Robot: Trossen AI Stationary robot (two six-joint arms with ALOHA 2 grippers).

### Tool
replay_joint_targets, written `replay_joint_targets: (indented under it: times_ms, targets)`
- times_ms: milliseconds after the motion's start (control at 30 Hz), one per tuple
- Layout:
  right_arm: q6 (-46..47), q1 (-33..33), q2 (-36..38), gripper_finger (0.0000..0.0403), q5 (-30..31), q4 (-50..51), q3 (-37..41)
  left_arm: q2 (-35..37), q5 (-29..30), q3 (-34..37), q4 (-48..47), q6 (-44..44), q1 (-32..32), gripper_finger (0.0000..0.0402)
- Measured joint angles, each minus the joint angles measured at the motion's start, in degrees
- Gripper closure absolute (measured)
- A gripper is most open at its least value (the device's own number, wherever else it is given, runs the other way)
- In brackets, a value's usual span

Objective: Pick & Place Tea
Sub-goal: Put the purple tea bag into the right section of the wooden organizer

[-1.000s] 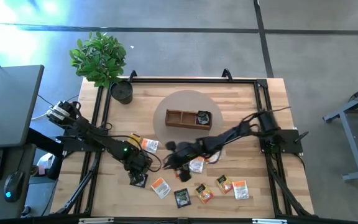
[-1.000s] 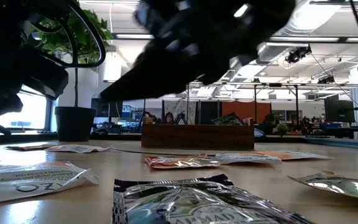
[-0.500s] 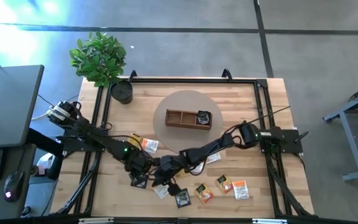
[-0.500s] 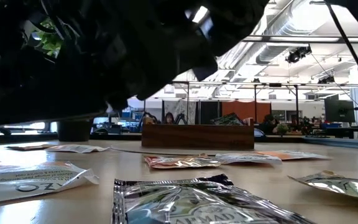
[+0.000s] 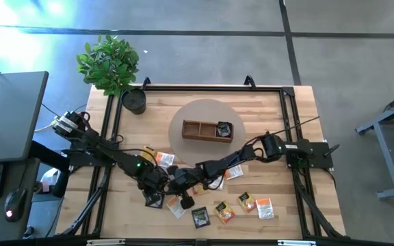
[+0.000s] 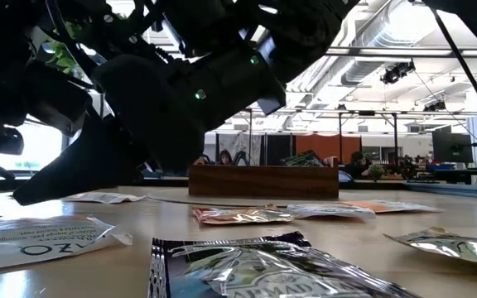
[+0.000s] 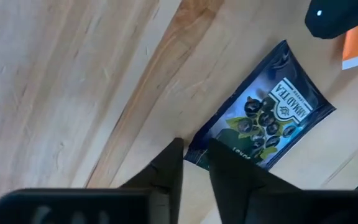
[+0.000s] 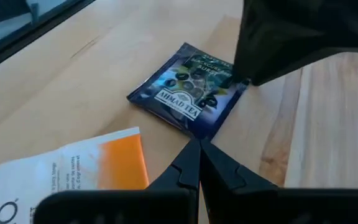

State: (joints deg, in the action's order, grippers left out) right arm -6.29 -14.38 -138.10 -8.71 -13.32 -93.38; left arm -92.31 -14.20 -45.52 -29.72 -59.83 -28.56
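A black tea packet (image 7: 263, 115) lies flat on the wooden table near its front left (image 5: 154, 200). My left gripper (image 7: 196, 155) points steeply down at it, open by a narrow gap, with one corner of the packet between its fingertips. My right gripper (image 8: 199, 149) is shut. It reaches in low from the table's right, and its tip is at the packet's opposite corner (image 8: 201, 132). A white-and-orange tea packet (image 8: 73, 168) lies flat just beside the right gripper. More tea packets (image 5: 246, 201) lie flat along the front. My left gripper's fingertips (image 7: 166, 163) stand on either side of the black packet's corner (image 7: 194, 148), coming from above; whether they touch it I cannot tell. My right gripper's shut tip is at the packet's opposite corner, slanting down from the table's right; I cannot tell whether it touches.
A wooden three-compartment tray (image 5: 198, 130) stands on a round mat at the table's middle, with a black packet (image 5: 224, 128) in its right compartment. A potted plant (image 5: 111, 65) stands at the far left corner. Two more packets (image 5: 163, 158) lie behind the left gripper.
My right gripper has reached toward the table's left and near edge and sunk down beside the black packet. The left arm and the packets have kept their places.
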Motion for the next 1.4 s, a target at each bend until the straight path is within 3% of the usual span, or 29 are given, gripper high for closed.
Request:
replay_joint_targets:
  times_ms: [167,467,600,767,867,1033,1100,1233,1300,1400]
  targets:
    - [-0.11,-0.06,0.00,0.0401,0.31,0.62,0.00,0.00,0.00,0.00,-0.05,-0.56,0.02,0.0395]
    - [-0.19,-0.04,3.25,0.0401,2.07,6.41,0.11,0.00,0.81,-1.44,-1.02,-2.14,0.00,0.0400]
    - [-2.36,0.09,9.33,0.0397,7.34,17.78,0.04,-0.03,3.29,-5.24,-1.86,-1.60,0.00,0.0401]
    - [-2.69,-0.13,16.68,0.0397,11.48,35.45,0.00,-0.02,9.96,-9.49,-2.63,2.62,0.08,0.0401]
    - [-1.12,-1.01,21.02,0.0401,16.89,46.32,0.00,-0.02,14.12,-11.44,-3.00,6.23,1.08,0.0401]
    - [2.95,-2.27,29.55,0.0397,27.95,66.49,0.10,0.21,15.50,-12.99,-3.40,10.12,4.71,0.0401]
    - [5.09,-2.22,33.03,0.0400,27.56,70.11,0.24,0.20,15.31,-13.03,-3.26,11.76,6.02,0.0401]
    - [5.88,-2.16,40.37,0.0398,18.02,62.50,8.78,0.20,15.43,-13.03,-3.27,14.49,8.27,0.0401]
    - [5.83,-2.18,43.93,0.0394,13.45,50.69,16.86,0.20,15.59,-13.03,-3.00,14.85,8.50,0.0401]
    - [6.22,-2.16,47.31,0.0389,12.81,26.44,31.16,0.20,15.69,-13.03,-3.02,15.04,8.24,0.0401]
